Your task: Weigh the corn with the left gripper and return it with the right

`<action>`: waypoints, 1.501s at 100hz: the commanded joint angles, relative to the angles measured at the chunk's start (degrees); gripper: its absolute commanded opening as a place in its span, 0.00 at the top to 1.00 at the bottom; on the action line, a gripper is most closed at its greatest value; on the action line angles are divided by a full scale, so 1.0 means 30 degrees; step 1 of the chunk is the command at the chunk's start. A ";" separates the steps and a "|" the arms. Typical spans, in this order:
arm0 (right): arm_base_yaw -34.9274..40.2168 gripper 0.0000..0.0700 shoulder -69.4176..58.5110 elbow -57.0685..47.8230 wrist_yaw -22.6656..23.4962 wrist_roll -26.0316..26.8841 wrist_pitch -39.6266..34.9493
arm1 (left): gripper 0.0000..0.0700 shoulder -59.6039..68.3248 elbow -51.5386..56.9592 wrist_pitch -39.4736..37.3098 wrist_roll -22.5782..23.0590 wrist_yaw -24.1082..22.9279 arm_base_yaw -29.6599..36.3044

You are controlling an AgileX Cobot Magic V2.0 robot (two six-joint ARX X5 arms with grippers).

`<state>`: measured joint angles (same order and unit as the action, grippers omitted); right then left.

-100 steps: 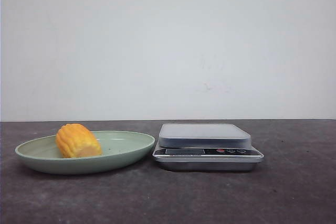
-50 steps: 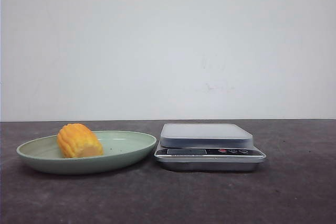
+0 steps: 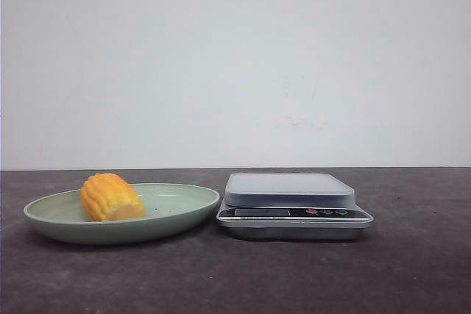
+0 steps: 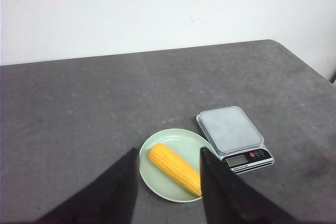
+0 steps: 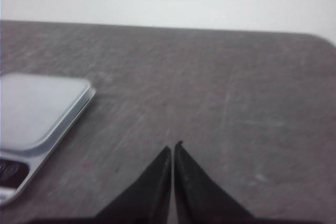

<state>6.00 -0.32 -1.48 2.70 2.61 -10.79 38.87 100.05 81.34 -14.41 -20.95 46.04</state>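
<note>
So the corn (image 3: 110, 197) is sitting in a pale green plate (image 3: 176, 215) at the lower left of the front view, lying on its side toward the plate's left half. Looks stubby from the front, but in the left wrist view the corn (image 4: 175, 168) is clearly a longer cob lying diagonally across the plate (image 4: 157, 150). Nothing is touching it.

Just right of the plate, almost touching its rim, is a small kitchen scale (image 3: 294, 204) with a grey platform and a silver base. Platform has nothing on it. The display and a couple of round buttons face the camera, can't read the screen.

Left gripper (image 4: 169, 156) hangs well above the dark grey table (image 4: 79, 108), fingers a little under half open, holding nothing, with the corn showing in the gap between them. Right gripper (image 5: 172, 150) is off beside the scale (image 5: 37, 111), fingers pressed together with barely a sliver between the tips, nothing in them.
</note>
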 commanded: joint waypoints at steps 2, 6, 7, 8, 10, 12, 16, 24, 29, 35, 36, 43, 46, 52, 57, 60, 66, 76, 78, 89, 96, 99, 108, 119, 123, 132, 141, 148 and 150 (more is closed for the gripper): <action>0.0029 0.99 0.0036 0.0240 0.0124 0.0364 0.0117 | 0.73 0.0138 0.0423 0.0430 -0.0044 -0.0080 0.0160; 0.0029 0.99 0.0036 0.0240 0.0007 0.0080 0.0160 | 0.73 0.0131 0.0423 0.0437 -0.0044 -0.0080 0.0160; 0.0029 0.99 0.0036 0.0240 -0.0007 -0.0029 0.0160 | 0.73 0.0131 0.0423 0.0430 -0.0044 -0.0080 0.0160; 0.0029 0.99 0.0036 0.0240 -0.0044 -0.0146 0.0160 | 0.73 0.0131 0.0423 0.0430 -0.0051 -0.0080 0.0160; 0.0044 0.99 0.0036 0.0240 -0.0160 -0.0335 0.0160 | 0.73 0.0131 0.0423 0.0430 -0.0051 -0.0080 0.0160; 0.0066 0.99 0.0036 0.0240 -0.0357 -0.0561 0.0160 | 0.73 0.0131 0.0423 0.0430 -0.0044 -0.0080 0.0160; 0.0102 0.99 0.0036 0.0240 -0.0481 -0.0998 0.0160 | 0.73 0.0131 0.0423 0.0430 -0.0044 -0.0073 0.0160; 0.0233 0.99 0.0036 0.0240 -0.0342 -0.1399 0.0240 | 0.73 0.0131 0.0423 0.0430 -0.0044 -0.0073 0.0160; 0.0408 0.99 0.0036 0.0240 -0.0364 -0.1384 0.0262 | 0.73 0.0131 0.0423 0.0430 -0.0044 -0.0073 0.0160; 0.0517 0.99 0.0036 0.0240 -0.0393 -0.1384 0.0335 | 0.73 0.0131 0.0423 0.0430 -0.0051 -0.0073 0.0160; 0.0517 0.99 0.0036 0.0240 -0.0393 -0.1384 0.0364 | 0.73 0.0131 0.0423 0.0430 -0.0044 -0.0080 0.0160; 0.0532 0.99 0.0036 0.0240 -0.0393 -0.1384 0.0554 | 0.73 0.0131 0.0423 0.0430 -0.0044 -0.0080 0.0160; 0.0532 0.99 0.0036 0.0240 -0.0393 -0.1384 0.0605 | 0.73 0.0131 0.0423 0.0430 -0.0051 -0.0080 0.0160; 0.0525 0.99 0.0036 0.0240 -0.0393 -0.1384 0.0597 | 0.73 0.0131 0.0423 0.0430 -0.0044 -0.0073 0.0160; 0.0503 0.99 0.0036 0.0240 -0.0401 -0.1384 0.0597 | 0.73 0.0131 0.0423 0.0430 -0.0044 -0.0073 0.0160; 0.0466 0.99 0.0036 0.0240 -0.0401 -0.1384 0.0597 | 0.73 0.0131 0.0423 0.0430 -0.0044 -0.0073 0.0160; 0.0452 0.99 0.0036 0.0240 -0.0401 -0.1384 0.0597 | 0.73 0.0131 0.0423 0.0430 -0.0044 -0.0073 0.0160; 0.0452 0.99 0.0036 0.0240 -0.0401 -0.1384 0.0597 | 0.73 0.0131 0.0423 0.0430 -0.0051 -0.0080 0.0160; 0.0452 0.99 0.0036 0.0240 -0.0401 -0.1384 0.0597 | 0.73 0.0131 0.0423 0.0430 -0.0044 -0.0080 0.0160; 0.0452 0.99 0.0036 0.0240 -0.0401 -0.1384 0.0597 | 0.73 0.0131 0.0423 0.0430 -0.0044 -0.0073 0.0160; 0.0452 0.99 0.0036 0.0240 -0.0401 -0.1384 0.0597 | 0.73 0.0131 0.0423 0.0430 -0.0051 -0.0073 0.0160; 0.0452 0.99 0.0036 0.0240 -0.0401 -0.1384 0.0597 | 0.73 0.0131 0.0423 0.0430 -0.0051 -0.0080 0.0160; 0.0452 0.99 0.0036 0.0240 -0.0401 -0.1384 0.0597 | 0.73 0.0131 0.0423 0.0430 -0.0051 -0.0080 0.0160; 0.0452 0.99 0.0036 0.0240 -0.0401 -0.1384 0.0597 | 0.73 0.0131 0.0423 0.0430 -0.0044 -0.0080 0.0160; 0.0452 0.99 0.0036 0.0240 -0.0401 -0.1384 0.0597 | 0.73 0.0131 0.0423 0.0430 -0.0044 -0.0080 0.0160; 0.0452 0.99 0.0036 0.0240 -0.0401 -0.1384 0.0597 | 0.73 0.0131 0.0423 0.0430 -0.0051 -0.0080 0.0160; 0.0452 0.99 0.0036 0.0240 -0.0401 -0.1384 0.0597 | 0.73 0.0131 0.0423 0.0444 -0.0036 -0.0080 0.0160; 0.0452 0.99 0.0036 0.0240 -0.0401 -0.1384 0.0597 | 0.73 0.0131 0.0423 0.0437 -0.0044 -0.0080 0.0153; 0.0452 0.99 0.0036 0.0240 -0.0401 -0.1384 0.0597 | 0.73 0.0131 0.0423 0.0437 -0.0044 -0.0080 0.0153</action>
<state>7.40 -0.32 -1.02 1.54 -1.26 -9.63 38.89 100.05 81.34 -14.55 -20.99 46.04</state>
